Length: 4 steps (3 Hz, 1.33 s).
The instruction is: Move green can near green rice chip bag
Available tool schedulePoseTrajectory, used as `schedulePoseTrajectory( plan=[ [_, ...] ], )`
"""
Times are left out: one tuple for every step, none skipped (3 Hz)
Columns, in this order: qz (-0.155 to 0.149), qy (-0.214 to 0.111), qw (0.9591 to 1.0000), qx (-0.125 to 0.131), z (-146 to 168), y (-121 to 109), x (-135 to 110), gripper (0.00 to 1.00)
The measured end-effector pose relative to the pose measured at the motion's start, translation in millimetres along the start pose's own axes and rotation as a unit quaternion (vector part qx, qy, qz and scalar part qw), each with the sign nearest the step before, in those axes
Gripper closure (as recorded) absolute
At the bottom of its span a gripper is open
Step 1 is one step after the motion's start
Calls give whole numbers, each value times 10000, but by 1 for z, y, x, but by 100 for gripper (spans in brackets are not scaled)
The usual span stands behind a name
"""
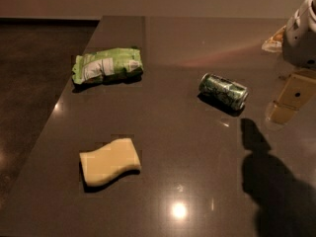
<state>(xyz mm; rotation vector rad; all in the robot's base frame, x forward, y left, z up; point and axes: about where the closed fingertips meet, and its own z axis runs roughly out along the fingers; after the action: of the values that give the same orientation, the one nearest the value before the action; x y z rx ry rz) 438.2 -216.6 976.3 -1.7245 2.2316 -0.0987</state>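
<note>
The green can [223, 91] lies on its side on the dark table [187, 147], right of the middle. The green rice chip bag [107, 65] lies flat at the far left of the table, well apart from the can. My gripper [291, 100] is at the right edge of the view, a little right of the can and not touching it. Its white and grey wrist [301, 31] rises above it.
A pale yellow wavy sponge [109, 161] lies at the front left. The other finger of my gripper [273, 41] shows at the back right, partly hidden by the arm. The table's left edge drops to a dark floor [29, 83]. The arm's shadow [271, 181] falls at the front right.
</note>
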Motion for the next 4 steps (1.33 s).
schedulePoseTrajectory(
  plan=[
    [36, -1, 10000, 25, 2, -3, -1, 0],
    [152, -4, 9998, 96, 7, -12, -4, 0],
    [466, 84, 9989, 55, 35, -45, -14, 0],
    [636, 278, 9976, -15, 66, -69, -21, 0]
  ],
)
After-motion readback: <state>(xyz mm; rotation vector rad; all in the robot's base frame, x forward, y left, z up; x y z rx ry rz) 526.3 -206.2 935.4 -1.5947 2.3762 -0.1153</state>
